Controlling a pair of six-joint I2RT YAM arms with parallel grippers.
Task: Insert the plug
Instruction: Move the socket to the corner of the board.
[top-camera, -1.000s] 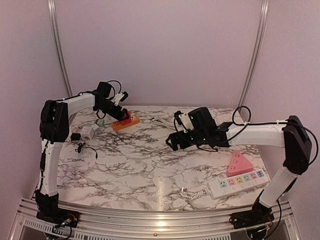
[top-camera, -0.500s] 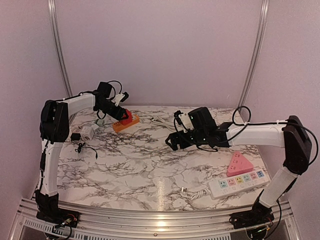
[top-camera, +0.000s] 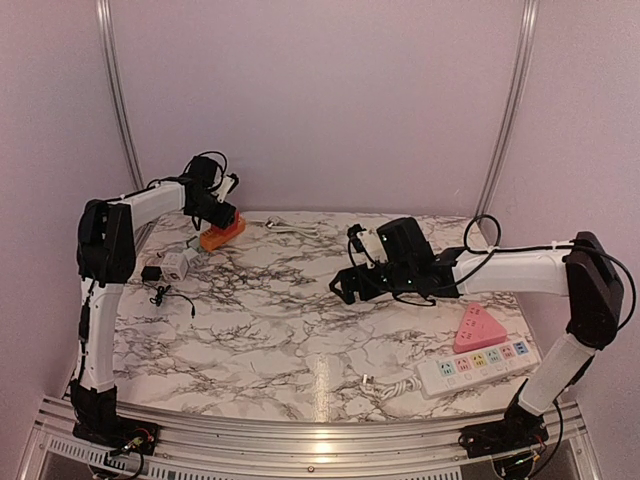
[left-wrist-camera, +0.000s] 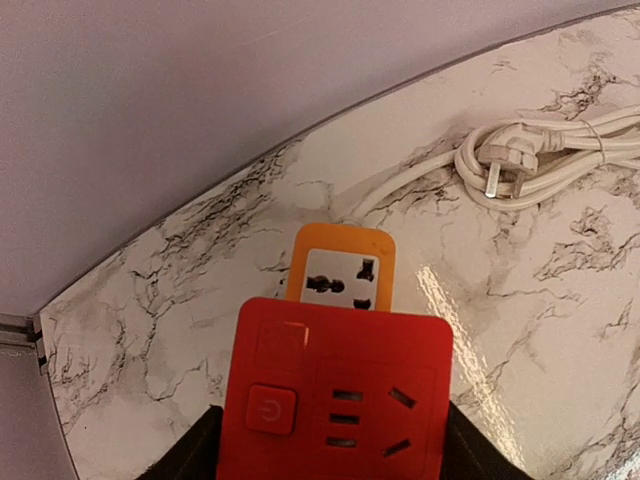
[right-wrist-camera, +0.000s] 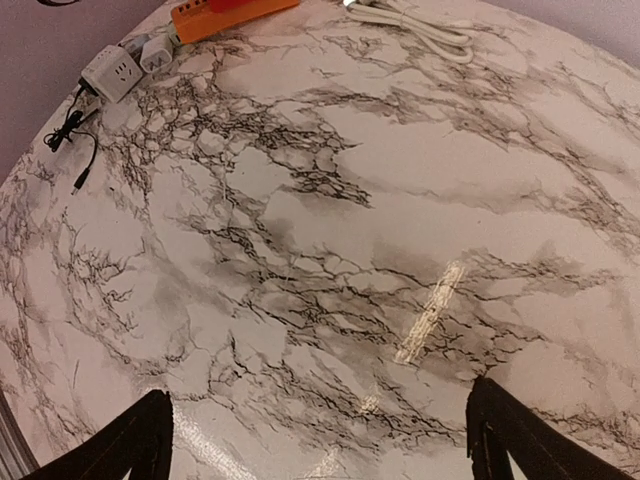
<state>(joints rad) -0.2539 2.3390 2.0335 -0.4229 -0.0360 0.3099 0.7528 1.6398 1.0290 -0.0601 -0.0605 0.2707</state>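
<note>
White plug (left-wrist-camera: 497, 160) lies flat on the counter (left-wrist-camera: 540, 300), prongs bare, on top of its own coiled cord (left-wrist-camera: 570, 150). It sits near the far edge and nothing holds it.

Near it: red socket block (left-wrist-camera: 340, 390), power button and slots facing up. An orange socket block (left-wrist-camera: 342, 262) pokes out beyond it; cannot tell whether the two are joined.

Left end effector (left-wrist-camera: 335, 452) is part-closed, fingers clamped on the red socket block's two sides.

Right end effector (right-wrist-camera: 320, 440) is spread wide and holds nothing. It hangs over bare marble mid-counter, well apart from the plug.

Risks as judged:
- The plug to insert is the red block, already in the left fingers.
- The cord is bundled, so shifting the orange block may drag the whole coil.
- The block is gripped at its near end only. Insertion force could pivot it or slip it in the fingers.
- The wall is close behind, which leaves little room for approach.
- Several slot patterns are on offer, so the prongs could go to the wrong one.
</note>
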